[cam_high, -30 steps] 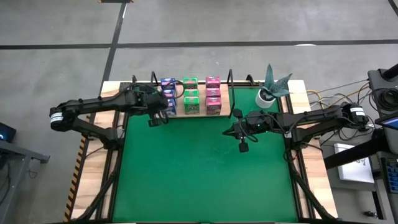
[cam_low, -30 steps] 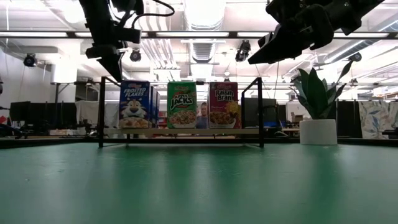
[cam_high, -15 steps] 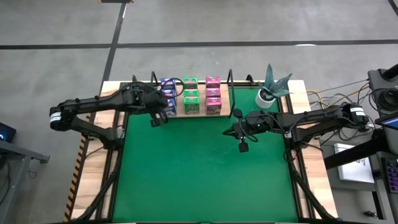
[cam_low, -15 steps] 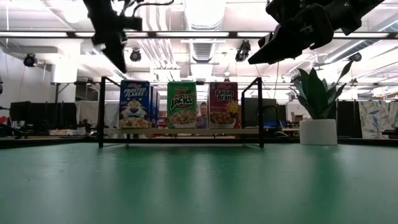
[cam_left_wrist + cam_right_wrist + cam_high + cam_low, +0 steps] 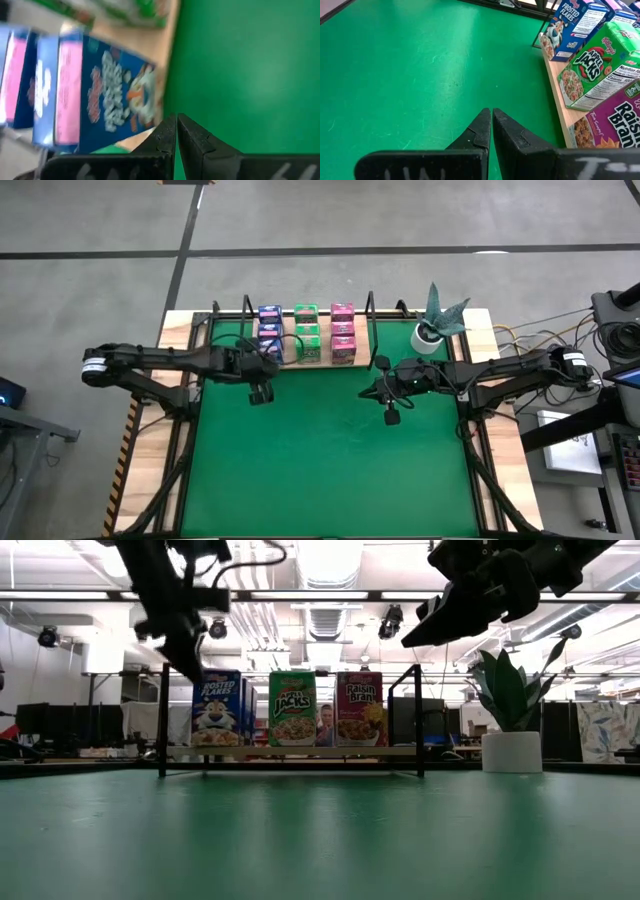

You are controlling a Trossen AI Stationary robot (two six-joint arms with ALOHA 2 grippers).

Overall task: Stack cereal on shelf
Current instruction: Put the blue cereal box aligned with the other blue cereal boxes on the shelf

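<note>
Currently all nine cereal boxes stand upright on the shelf (image 5: 305,363), a light-wood board with thin black rod uprights at the far edge of the green mat (image 5: 320,460) on the tabletop; three columns seen from above: blue boxes (image 5: 268,330) on the left, green boxes (image 5: 307,333) in the middle, pink boxes (image 5: 342,332) on the right, each column three deep front to back; low view shows the front row facing the camera, blue Frosted Flakes (image 5: 216,707), green Apple Jacks (image 5: 293,708), pink Raisin Bran (image 5: 360,708), side by side, with clear gaps between them; boxes are tiny printed cardboard, far smaller than the board; left pincer (image 5: 260,391) hangs above the mat just in front of the blue column, fingers pressed together, nothing between them; left wrist view has the front blue box (image 5: 117,95) close, blurred, its printed face and pink side panel showing; right pincer (image 5: 390,415) is over the mat in front of the shelf's right end, fingers pressed together and empty; potted plant (image 5: 435,320) in a white pot sits beside the shelf's right end.
</note>
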